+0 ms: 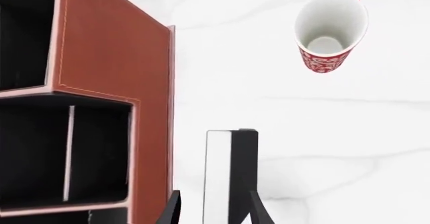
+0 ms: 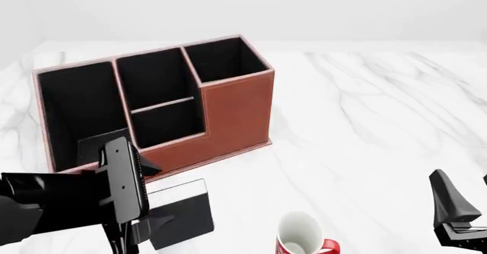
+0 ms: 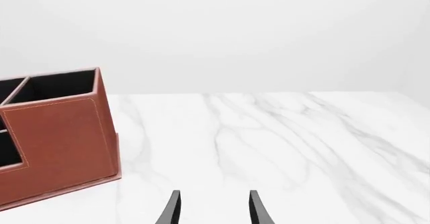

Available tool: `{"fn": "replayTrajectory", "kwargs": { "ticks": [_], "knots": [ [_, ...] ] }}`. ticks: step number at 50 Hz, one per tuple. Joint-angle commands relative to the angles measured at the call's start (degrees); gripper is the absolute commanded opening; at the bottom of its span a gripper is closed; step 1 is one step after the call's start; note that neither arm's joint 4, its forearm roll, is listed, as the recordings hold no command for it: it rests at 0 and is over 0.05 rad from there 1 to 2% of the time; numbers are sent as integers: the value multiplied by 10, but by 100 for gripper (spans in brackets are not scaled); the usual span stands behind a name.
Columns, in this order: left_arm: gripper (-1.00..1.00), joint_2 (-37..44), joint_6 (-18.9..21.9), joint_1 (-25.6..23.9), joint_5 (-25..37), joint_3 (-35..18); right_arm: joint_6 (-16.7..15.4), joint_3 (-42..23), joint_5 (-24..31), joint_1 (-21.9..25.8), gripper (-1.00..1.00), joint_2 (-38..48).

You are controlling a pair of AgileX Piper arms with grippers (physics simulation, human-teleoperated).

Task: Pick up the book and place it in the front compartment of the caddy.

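Book on the table just in front of the caddy

The left gripper (image 1: 213, 209) has its jaws open above the black book (image 2: 179, 211), beside the caddy (image 2: 228, 108), near its front compartment (image 2: 169, 121); the right gripper (image 3: 213, 209) jaws stand apart.

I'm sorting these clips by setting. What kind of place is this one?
Probably a simulated desk or office tabletop: a white marble-look table against a blank pale backdrop, holding a red-brown desk caddy, a small black book and a red-and-white mug.
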Motion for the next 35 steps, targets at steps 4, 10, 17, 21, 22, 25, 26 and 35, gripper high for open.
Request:
{"fn": "replayTrajectory", "kwargs": {
  "ticks": [4, 10, 17, 21, 22, 25, 26, 35],
  "knots": [
    [100, 9, -7, -5, -29, 14, -1, 0, 3, 0, 100, -5],
    [100, 9, -9, -2, -33, 16, -1, 0, 3, 0, 100, -5],
    [100, 14, -13, 3, -45, 24, -1, 0, 3, 0, 100, -5],
    [100, 20, -15, 3, -54, 29, -1, 0, 3, 0, 100, -5],
    [100, 22, -14, 4, -57, 30, -1, 0, 3, 0, 100, -5],
    [100, 28, -14, 6, -66, 37, -1, 0, 3, 0, 100, -5],
    [100, 30, -16, 5, -68, 39, -1, 0, 3, 0, 100, -5],
    [100, 45, -18, 8, -88, 47, -1, 0, 3, 0, 100, -5]
  ]
}}
